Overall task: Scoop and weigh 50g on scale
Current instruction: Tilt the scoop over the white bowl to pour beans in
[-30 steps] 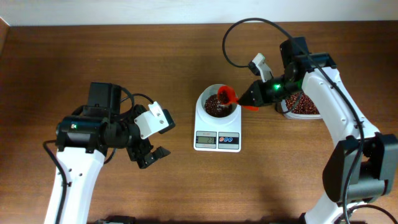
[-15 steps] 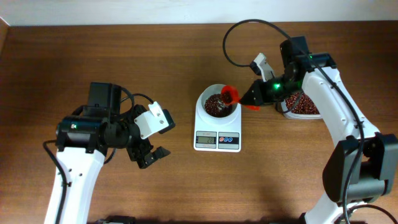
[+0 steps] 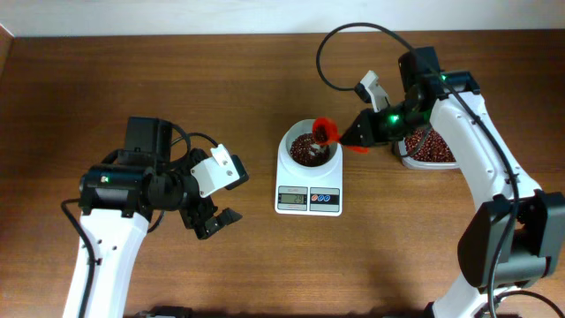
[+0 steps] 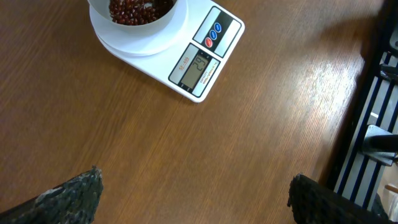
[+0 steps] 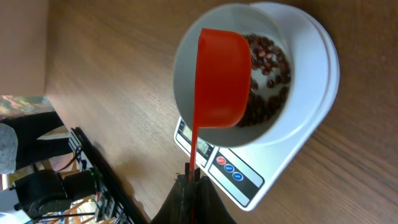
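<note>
Overhead: red scoop [image 3: 325,132] above the scale [image 3: 309,187].

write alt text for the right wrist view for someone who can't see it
The right gripper, shut on the thin handle of a red scoop, holds the scoop over the white bowl of dark red beans on the scale. The scale sits on a brown wooden table.

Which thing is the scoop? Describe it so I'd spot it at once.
On the brown wooden table, find the white digital scale at the middle, carrying a round white bowl of dark red beans. Over that bowl hangs a small plastic scoop in the right gripper, bright red against the white bowl.
</note>
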